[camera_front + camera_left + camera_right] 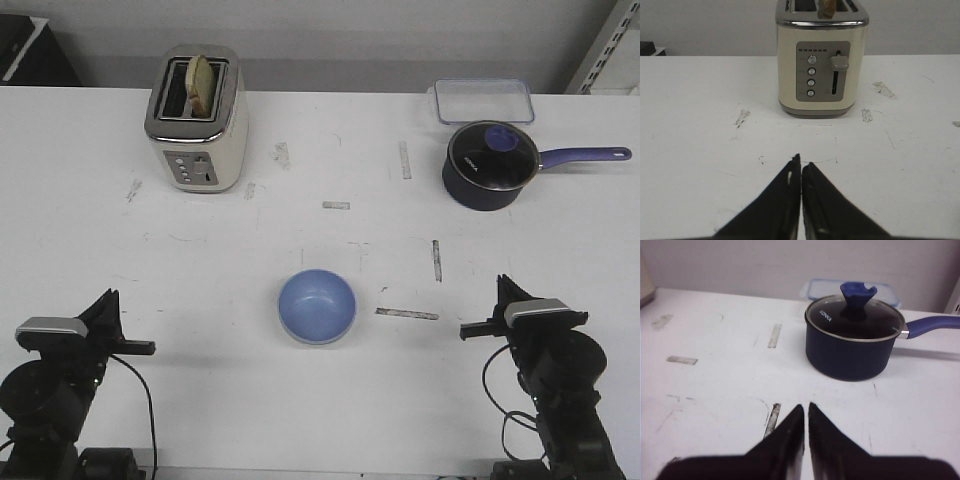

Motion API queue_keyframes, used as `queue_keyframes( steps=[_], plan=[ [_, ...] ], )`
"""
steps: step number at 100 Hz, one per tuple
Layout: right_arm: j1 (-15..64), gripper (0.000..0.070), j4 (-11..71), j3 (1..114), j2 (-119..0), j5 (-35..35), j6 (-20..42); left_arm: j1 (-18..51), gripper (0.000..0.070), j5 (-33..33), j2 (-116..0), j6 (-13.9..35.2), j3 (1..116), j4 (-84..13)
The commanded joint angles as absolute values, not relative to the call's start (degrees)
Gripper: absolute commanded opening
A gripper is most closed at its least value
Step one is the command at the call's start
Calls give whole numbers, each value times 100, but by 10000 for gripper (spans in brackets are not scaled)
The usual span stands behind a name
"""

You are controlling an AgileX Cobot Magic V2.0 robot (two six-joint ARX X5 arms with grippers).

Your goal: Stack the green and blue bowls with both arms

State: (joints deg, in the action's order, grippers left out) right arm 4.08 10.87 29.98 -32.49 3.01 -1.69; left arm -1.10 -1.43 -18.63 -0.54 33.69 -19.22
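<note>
Both clenched end effectors, left (150, 347) and right (466, 329), flank the blue bowl (317, 306).

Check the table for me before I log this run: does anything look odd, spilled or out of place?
Nothing is spilled or tipped. The blue bowl sits upright mid-table. The table has scuffs and tape remnants. A slice sticks up from the toaster.
</note>
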Motion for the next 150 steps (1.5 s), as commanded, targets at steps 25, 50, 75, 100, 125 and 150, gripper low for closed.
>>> queue_keyframes(
  steps=[25,50,75,100,125,150],
  plan=[
    [416,3,888,3030,-3262,298,-196,-67,1,-62,-628,-64,1444,-290],
    [416,3,897,3033,-3260,298,-196,-62,1,-51,-19,-58,193,534],
    [416,3,891,3033,-3260,298,-196,-56,2,-38,-19,-60,71,460],
    [416,3,880,3033,-3262,298,-196,-56,2,-36,-19,-60,71,458],
    [416,3,880,3033,-3260,298,-196,-58,2,-38,-19,-62,71,458],
    [416,3,880,3033,-3262,298,-196,-58,2,-38,-19,-60,71,458]
  ],
)
